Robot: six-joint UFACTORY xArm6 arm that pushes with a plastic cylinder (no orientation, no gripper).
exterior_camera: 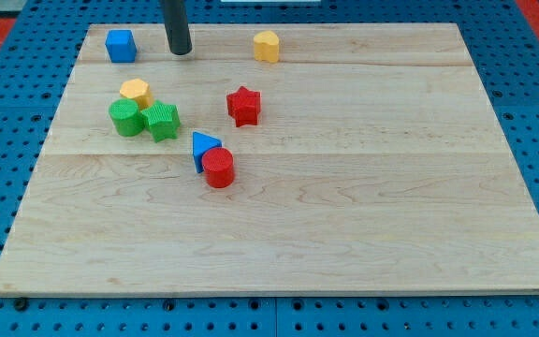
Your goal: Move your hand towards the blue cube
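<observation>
Nearest the view's bottom, a wide stretch of the wooden board (pixel 344 234) is lying bare, well apart from my tip (pixel 180 52) and playing no part here.

Moving upward, the red cylinder (pixel 219 168) is sitting touching the blue triangular block (pixel 204 149); both are lying below my tip and a little toward the view's right, well apart from it. Next comes a tight cluster below my tip and slightly toward the view's left: the green cylinder (pixel 125 118) and the green star-shaped block (pixel 161 121) are sitting side by side, with the yellow block (pixel 136 92) touching them on the side nearest my tip. The red star (pixel 243 106) is standing alone, below my tip and off to the view's right.

Along the top edge, my tip is resting on the board as a bare rod: there are no jaws to open or close, and it is holding nothing. The blue cube (pixel 120 45), the thing I am heading for, is sitting near my tip on the view's left, at about the same height, with a clear gap of wood between us. The yellow heart-shaped block (pixel 267 46) is sitting on the opposite side, toward the view's right, farther off.

Judging the risk: the cube is lying close to the board's top-left corner, so overshooting would be shoving it toward the edge or off it. Drifting downward while travelling would be bringing me toward the yellow block and the green pair.
</observation>
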